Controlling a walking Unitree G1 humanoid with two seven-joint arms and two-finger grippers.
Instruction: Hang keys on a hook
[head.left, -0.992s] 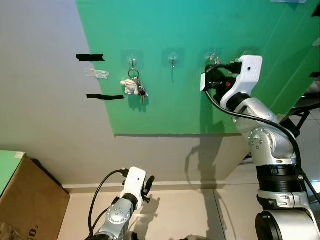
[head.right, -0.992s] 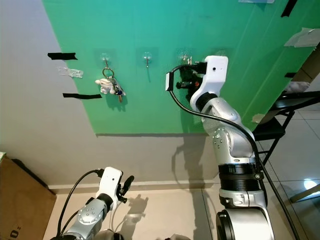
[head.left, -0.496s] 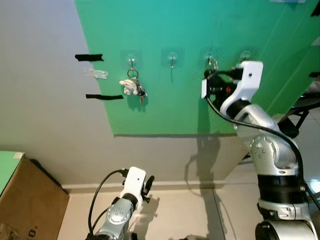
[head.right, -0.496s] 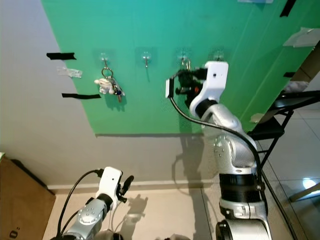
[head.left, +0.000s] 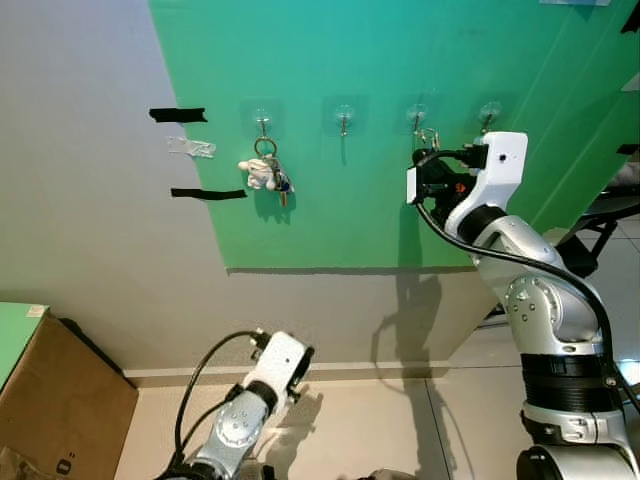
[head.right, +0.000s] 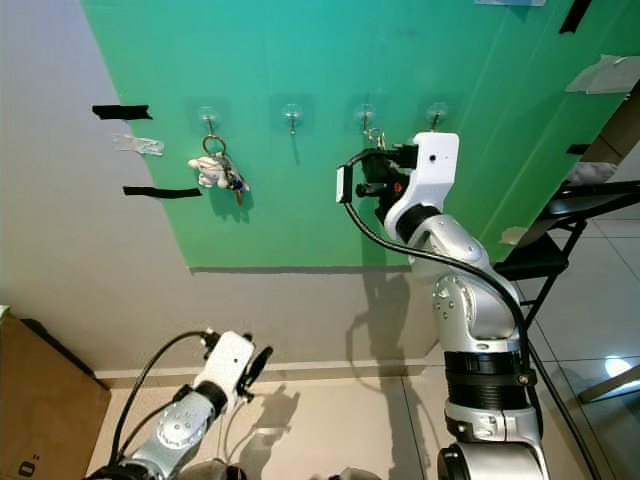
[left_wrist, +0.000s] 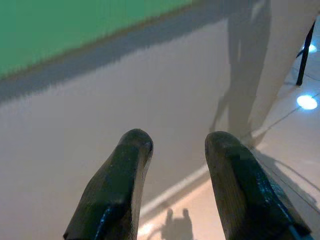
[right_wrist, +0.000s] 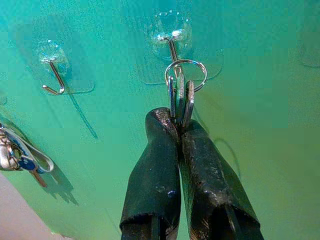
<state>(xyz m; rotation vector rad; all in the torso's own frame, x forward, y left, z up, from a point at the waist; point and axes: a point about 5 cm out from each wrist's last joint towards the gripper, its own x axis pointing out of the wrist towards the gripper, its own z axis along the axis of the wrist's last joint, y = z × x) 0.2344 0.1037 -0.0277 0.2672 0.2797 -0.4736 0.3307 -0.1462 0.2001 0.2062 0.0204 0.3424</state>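
While the right gripper stands raised at the green wall panel, the key ring sits straight beyond its fingertips, looped over or right against the bent tip of a clear adhesive hook. The wrist view cannot settle whether the ring is fully seated or merely touching the hook's wire. Below the ring the keys hang with their long axis running back toward the fingers, their blades slipping down into the seam between the two black fingers. Those fingers are pressed together with no visible gap, pinching the lower part of the keys.

From the head camera, this hook is the third of four in a row; the first carries another key bunch with a small white charm, and the second hook is bare.

Down near the floor, the left gripper is moving and turning, well apart from the hooks, its fingers parted with nothing between them. The right arm is clearly the nearer one, so my guess is that releasing falls to it.
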